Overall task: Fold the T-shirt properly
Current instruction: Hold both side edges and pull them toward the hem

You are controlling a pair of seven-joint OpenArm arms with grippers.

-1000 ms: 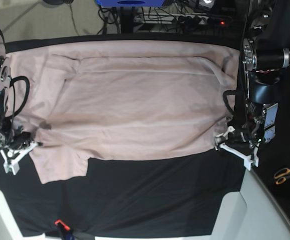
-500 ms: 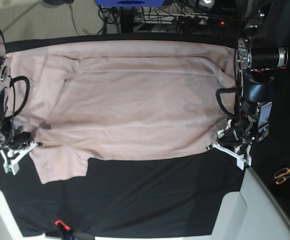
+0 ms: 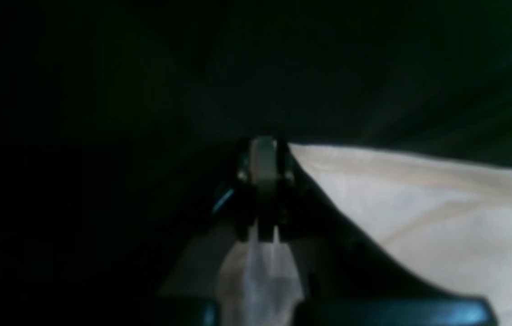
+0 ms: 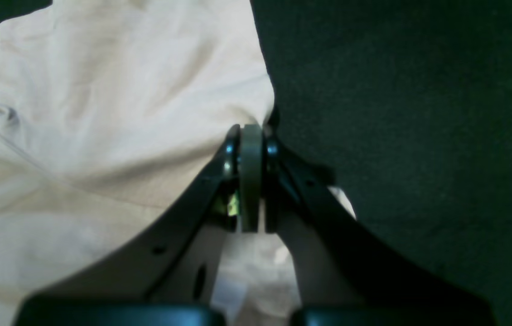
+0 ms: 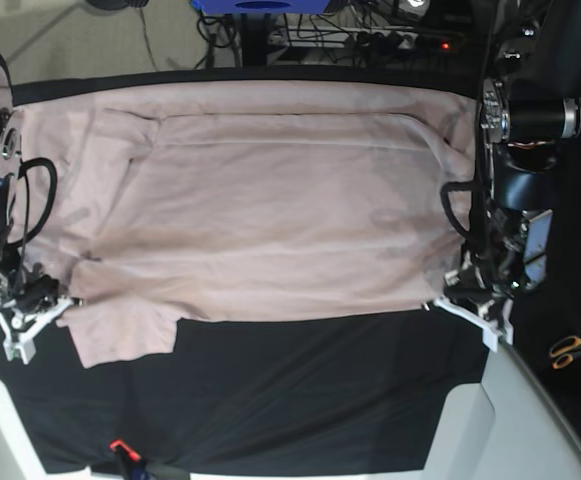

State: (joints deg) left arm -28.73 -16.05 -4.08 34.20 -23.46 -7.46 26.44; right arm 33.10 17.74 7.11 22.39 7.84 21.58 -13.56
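The pale pink T-shirt [image 5: 270, 200] lies spread flat across the black tablecloth [image 5: 300, 390], with one short sleeve [image 5: 120, 335] sticking out toward the front at the left. My left gripper [image 5: 442, 300] is at the shirt's front right corner. In the left wrist view the left gripper [image 3: 263, 149] is shut, and the T-shirt [image 3: 419, 213] runs right up to its tips, with pale cloth pinched between them. My right gripper [image 5: 60, 303] is at the shirt's left edge by the sleeve. Seen from the right wrist, the right gripper [image 4: 250, 133] is shut on the T-shirt [image 4: 102, 113].
Orange-handled scissors [image 5: 570, 350] lie on the cloth at the far right. A small red-tipped object [image 5: 120, 447] sits at the front edge. Cables and a power strip [image 5: 400, 40] run behind the table. Bare black cloth fills the front half.
The left gripper has closed on the shirt's front right corner and shifted slightly. The right gripper has drawn the left edge a little toward the front.
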